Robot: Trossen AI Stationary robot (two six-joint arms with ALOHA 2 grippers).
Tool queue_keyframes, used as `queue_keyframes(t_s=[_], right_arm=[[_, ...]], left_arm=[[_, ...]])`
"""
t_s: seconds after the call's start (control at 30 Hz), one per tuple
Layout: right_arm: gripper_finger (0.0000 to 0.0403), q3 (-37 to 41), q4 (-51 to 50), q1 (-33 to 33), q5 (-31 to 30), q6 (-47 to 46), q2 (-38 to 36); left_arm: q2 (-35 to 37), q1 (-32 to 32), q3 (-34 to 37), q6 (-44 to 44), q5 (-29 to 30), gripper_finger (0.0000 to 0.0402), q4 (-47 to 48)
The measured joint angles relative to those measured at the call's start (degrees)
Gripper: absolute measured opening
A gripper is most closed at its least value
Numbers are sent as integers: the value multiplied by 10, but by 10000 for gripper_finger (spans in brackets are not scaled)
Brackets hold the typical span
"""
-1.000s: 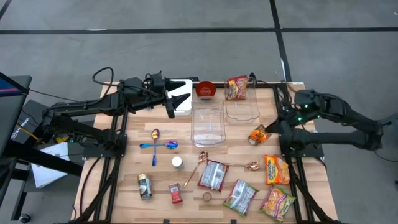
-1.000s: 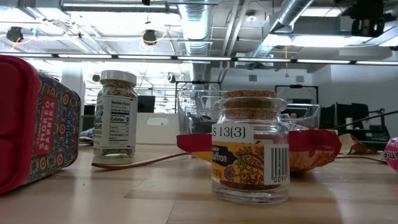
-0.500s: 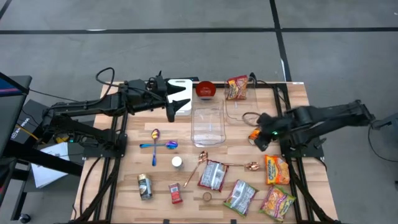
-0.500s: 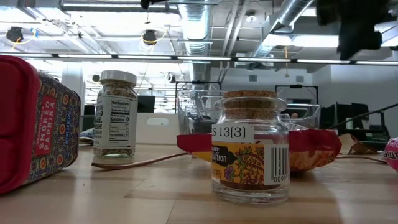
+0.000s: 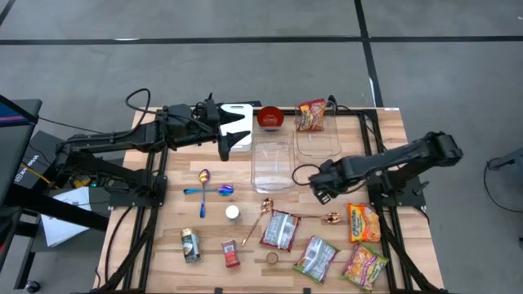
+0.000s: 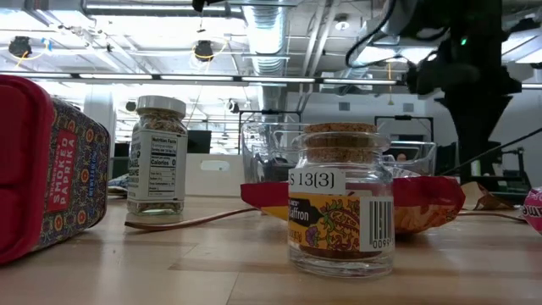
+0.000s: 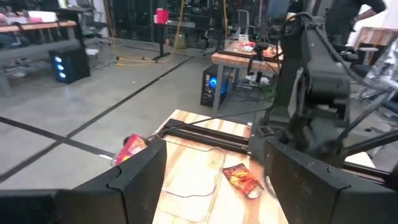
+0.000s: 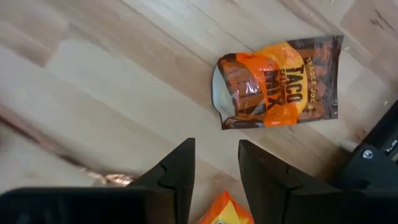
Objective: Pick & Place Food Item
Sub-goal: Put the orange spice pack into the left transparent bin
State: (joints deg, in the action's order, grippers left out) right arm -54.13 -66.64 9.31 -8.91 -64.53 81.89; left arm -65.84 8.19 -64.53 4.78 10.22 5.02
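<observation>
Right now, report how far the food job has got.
Done: nothing; the clear bin looks empty. In hand: right gripper open over the table, taco mix lying ahead of it, ungripped. Left gripper waits open at the back. Left: grasp, carry, place.

two clear containers sit side by side behind the spoons.

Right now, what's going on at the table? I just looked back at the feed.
The right end effector is out over the middle of the table, just right of the clear container, with its fingers a little apart and nothing between them. Its wrist camera looks down on the taco mix packet, lying flat on the wood, not gripped. The left end effector waits open at the far edge by the white container. No food item has been picked up yet.
</observation>
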Motion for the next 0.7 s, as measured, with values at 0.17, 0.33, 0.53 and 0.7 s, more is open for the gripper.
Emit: queue_keyframes(t_s=[0.17, 0.33, 0.53, 0.7], right_arm=[[116, 0, -1, 1, -3, 0, 40], [116, 0, -2, 1, -33, 0, 62], [116, 0, -6, 1, -67, 2, 84], [116, 0, -5, 1, -89, 14, 108]], left_arm=[[0, 0, 0, 1, -8, 264, 0], [0, 0, 0, 1, -10, 264, -1], [0, 0, 0, 1, -10, 264, -1], [0, 0, 0, 2, -10, 264, -3]])
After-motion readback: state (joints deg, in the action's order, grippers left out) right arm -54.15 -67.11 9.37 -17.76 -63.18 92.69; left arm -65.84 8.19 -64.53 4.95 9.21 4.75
